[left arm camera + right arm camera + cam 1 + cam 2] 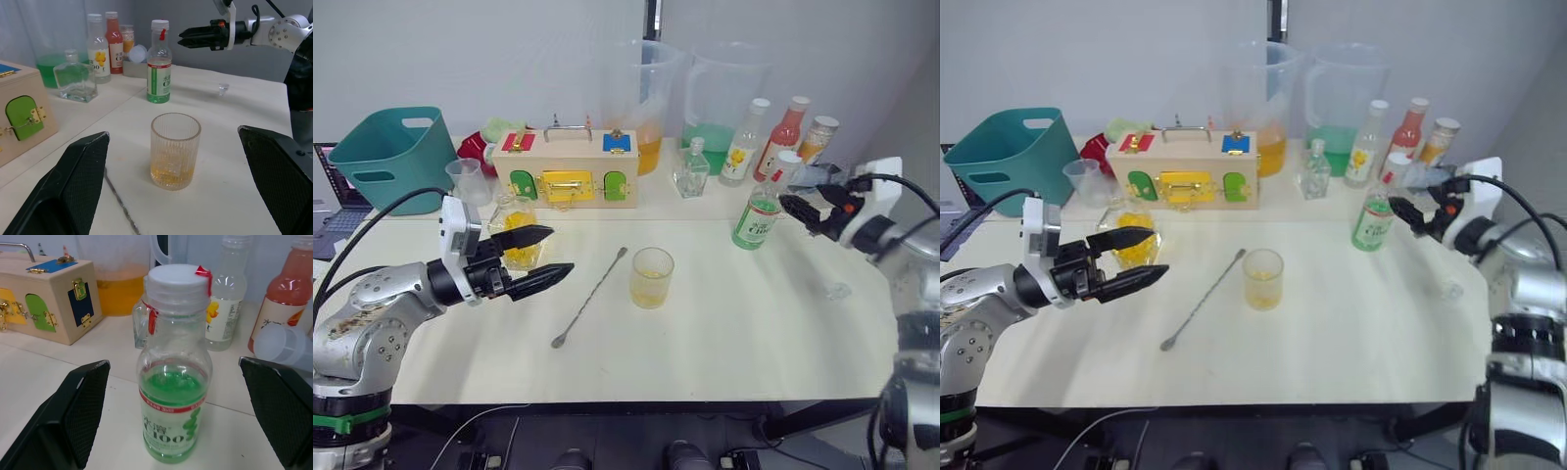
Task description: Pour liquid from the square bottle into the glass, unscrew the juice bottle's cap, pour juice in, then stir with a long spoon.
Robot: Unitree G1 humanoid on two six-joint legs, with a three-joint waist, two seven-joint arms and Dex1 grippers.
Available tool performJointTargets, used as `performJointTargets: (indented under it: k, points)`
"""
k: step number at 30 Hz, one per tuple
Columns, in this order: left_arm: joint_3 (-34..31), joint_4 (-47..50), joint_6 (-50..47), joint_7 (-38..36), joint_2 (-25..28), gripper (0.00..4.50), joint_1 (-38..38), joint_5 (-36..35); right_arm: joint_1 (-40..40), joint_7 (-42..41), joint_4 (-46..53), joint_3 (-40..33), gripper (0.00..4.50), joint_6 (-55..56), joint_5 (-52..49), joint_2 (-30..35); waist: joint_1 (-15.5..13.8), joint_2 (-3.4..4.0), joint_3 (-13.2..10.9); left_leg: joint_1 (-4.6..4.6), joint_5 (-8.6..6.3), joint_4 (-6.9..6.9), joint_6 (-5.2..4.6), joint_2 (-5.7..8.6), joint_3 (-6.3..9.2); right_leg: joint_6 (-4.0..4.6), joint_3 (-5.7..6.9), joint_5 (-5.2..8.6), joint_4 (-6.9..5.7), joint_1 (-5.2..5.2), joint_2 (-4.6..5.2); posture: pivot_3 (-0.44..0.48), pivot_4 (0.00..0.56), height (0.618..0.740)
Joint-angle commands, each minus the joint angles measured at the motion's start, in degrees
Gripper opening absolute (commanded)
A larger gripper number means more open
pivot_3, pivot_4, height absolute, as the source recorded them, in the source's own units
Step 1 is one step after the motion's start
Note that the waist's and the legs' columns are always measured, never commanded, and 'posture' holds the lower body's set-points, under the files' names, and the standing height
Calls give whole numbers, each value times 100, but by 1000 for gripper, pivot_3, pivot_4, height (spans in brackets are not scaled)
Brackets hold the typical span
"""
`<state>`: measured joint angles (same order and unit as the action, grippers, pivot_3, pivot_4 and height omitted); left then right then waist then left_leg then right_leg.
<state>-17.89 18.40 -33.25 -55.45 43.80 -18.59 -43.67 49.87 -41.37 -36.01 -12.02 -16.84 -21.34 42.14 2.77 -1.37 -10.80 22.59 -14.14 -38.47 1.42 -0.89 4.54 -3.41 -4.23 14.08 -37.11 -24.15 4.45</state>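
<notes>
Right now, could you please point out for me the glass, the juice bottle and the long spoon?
the glass (pixel 652 278), left eye view, on its ribbed side wall.
the juice bottle (pixel 171 426), right wrist view, on its green-and-white label.
the long spoon (pixel 592 297), left eye view, on the middle of its thin handle.

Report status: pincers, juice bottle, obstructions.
Left pincer open, empty, beside square bottle. Right pincer open, facing juice bottle, cap on. Glass holds liquid. Approach unobstructed.
</notes>
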Motion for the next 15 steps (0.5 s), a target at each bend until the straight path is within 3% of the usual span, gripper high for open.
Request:
performJointTargets:
  k: [1, 6, 13, 15]
  points:
    - [-200, 171, 394, 47, 86, 4454, 177, 244, 677, -133, -826, 93, 4500, 589, 334, -69, 2, 0, 0, -1, 1, 7, 1, 0, 0, 1, 0, 0, 0, -2, 0, 0, 150, 740]
    - [-358, 282, 422, 158, 120, 4454, 318, 171, 1439, -121, -1998, 185, 4500, 1086, 688, -237, -8, 1, 0, -1, 1, 26, 1, 1, 2, 5, 2, -3, 0, -8, 2, 0, 150, 740]
    - [-460, 626, 264, 332, 133, 4454, 527, -79, 1985, -72, -2928, 200, 4500, 1406, 1016, -368, 14, 2, -1, -2, 1, 34, 2, 2, 2, 6, 2, -3, 2, -10, 4, 0, 150, 740]
    - [-486, 655, 266, 354, 151, 4500, 579, -86, 2026, -102, -3042, 181, 3952, 1420, 1053, -394, 41, 2, -1, -4, 1, 35, 2, 2, 2, 6, 2, -4, 2, -9, 3, 0, 150, 740]
